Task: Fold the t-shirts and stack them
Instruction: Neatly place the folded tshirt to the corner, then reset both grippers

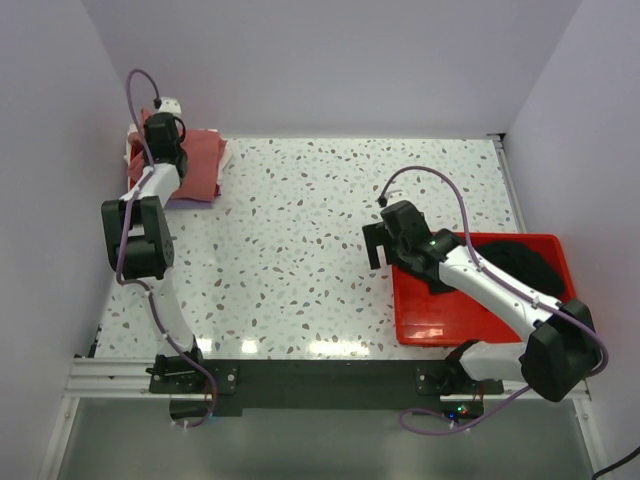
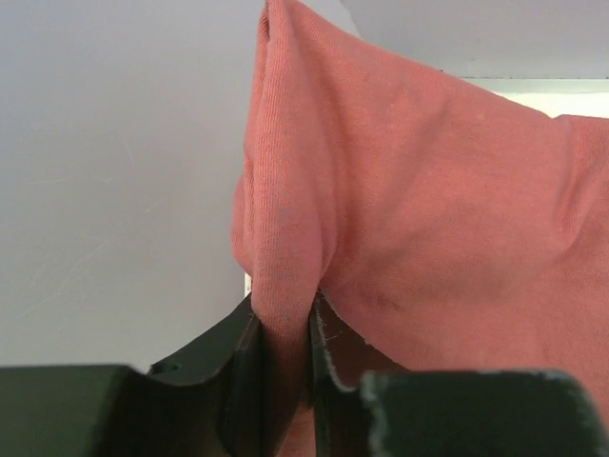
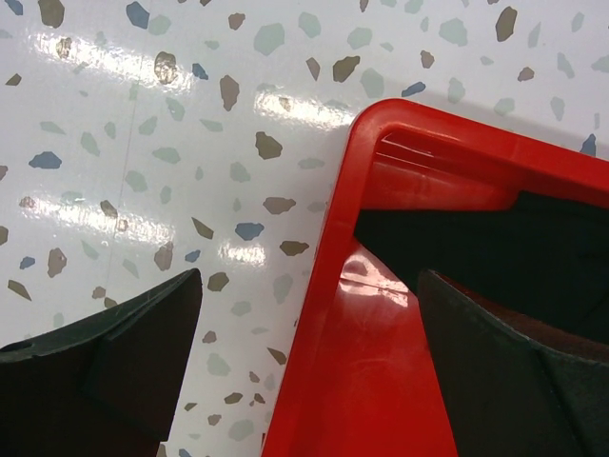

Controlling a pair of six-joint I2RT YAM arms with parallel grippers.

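Pale lilac walls close in a white speckled table (image 1: 300, 250). The left claw (image 2: 283, 319) is clamped on a raised fold of the dusty-red t-shirt (image 2: 419, 219). The cloth is pinched between its fingers and the rest of the shirt spreads away to its right, over white cloth edges (image 1: 226, 153) that peep out beneath. The right claw (image 3: 309, 286) hangs wide open and empty, with a corner of the red bin (image 3: 371, 381) directly under it. The black t-shirt (image 1: 520, 265) lies heaped to that claw's right, deeper in the bin.

By the look of it, the red shirt is being settled onto the stack. Next the left claw needs to let go without dragging the fold, and the right one must reach into the bin for the black shirt.

Count: two claws, one red shirt, one black shirt, one bin. How many white pieces lie underneath I cannot tell.
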